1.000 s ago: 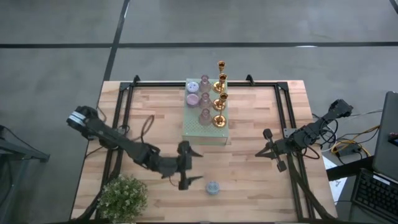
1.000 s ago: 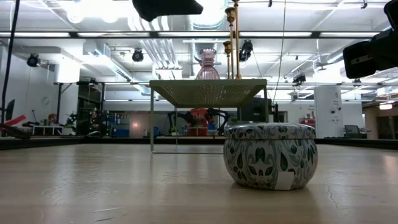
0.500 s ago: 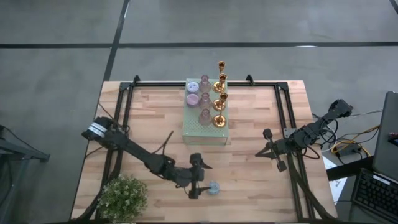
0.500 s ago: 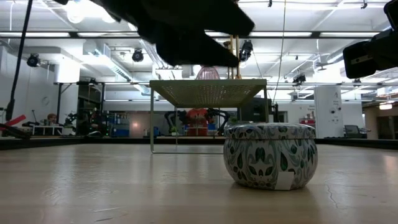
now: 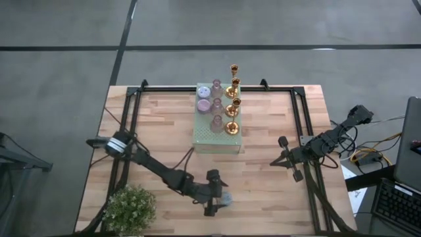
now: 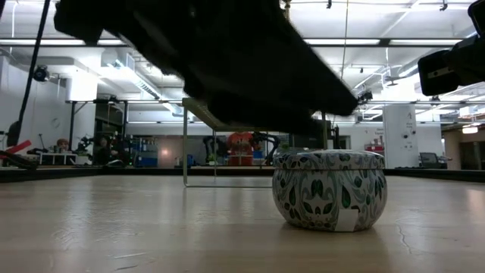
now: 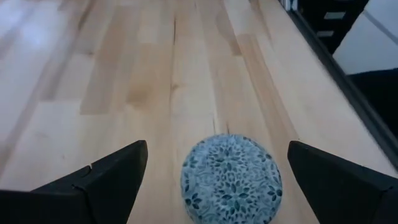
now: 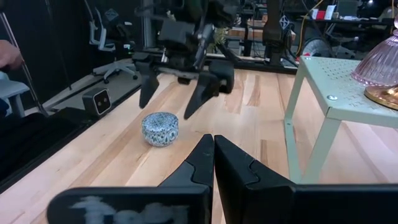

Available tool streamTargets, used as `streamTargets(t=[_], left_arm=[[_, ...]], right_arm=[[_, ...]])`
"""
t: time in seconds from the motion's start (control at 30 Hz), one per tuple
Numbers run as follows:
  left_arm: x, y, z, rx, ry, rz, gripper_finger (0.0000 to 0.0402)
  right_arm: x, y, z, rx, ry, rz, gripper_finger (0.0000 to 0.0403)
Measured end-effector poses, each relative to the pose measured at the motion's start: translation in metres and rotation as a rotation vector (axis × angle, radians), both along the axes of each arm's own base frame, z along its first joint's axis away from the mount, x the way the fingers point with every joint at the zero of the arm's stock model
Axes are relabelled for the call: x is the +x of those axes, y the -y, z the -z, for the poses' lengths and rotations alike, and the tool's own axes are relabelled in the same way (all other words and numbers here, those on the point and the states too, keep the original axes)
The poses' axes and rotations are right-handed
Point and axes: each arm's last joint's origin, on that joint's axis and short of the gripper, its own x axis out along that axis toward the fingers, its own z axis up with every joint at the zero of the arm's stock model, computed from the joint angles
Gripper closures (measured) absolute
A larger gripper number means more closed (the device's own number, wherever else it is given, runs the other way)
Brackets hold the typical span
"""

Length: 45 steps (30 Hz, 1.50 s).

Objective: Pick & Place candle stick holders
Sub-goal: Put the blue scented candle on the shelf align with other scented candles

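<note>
Patterned blue-and-white, a squat round holder sits alone on the near part of the wooden counter, well apart from the others. Half a second ago the left gripper was just short of it; a second ago it hung farther back over bare boards. Now it has come down close to the holder, and in the low view the arm's dark bulk covers most of what lay behind. That suggests the reach is nearly done and the grasp is next.

Its fingers stand wide apart, still above the holder, neither touching it as far as the left wrist view shows. Nothing is held yet.

Farther along, by the right edge of the counter, the right gripper waits with its fingers pressed together and empty.

Beyond, the pale green perforated stand carries the rest: gold stemmed holders in a row on one side, pink and lilac holders beside them. A leafy potted plant sits at the near left corner.
</note>
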Motion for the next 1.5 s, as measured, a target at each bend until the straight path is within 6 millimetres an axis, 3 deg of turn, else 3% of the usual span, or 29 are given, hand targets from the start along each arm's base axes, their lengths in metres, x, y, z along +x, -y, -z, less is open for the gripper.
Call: streamTargets(t=[0.53, 0.93, 1.33, 1.5], left_arm=[[0.005, 0.006, 0.030, -0.050, -0.077, 0.007, 0.0012], [0.007, 0.007, 0.032, -0.062, -0.051, -0.003, 0.0014], [0.008, 0.007, 0.031, -0.068, -0.036, -0.011, 0.0102], [0.008, 0.007, 0.031, -0.074, -0.036, -0.020, 0.0101]], right_arm=[[0.000, 0.000, 0.000, 0.001, 0.001, 0.000, 0.0394], [0.000, 0.000, 0.000, 0.000, 0.001, 0.000, 0.0394], [0.000, 0.000, 0.000, 0.000, 0.000, 0.000, 0.0394], [0.000, 0.000, 0.000, 0.000, 0.000, 0.000, 0.0394]])
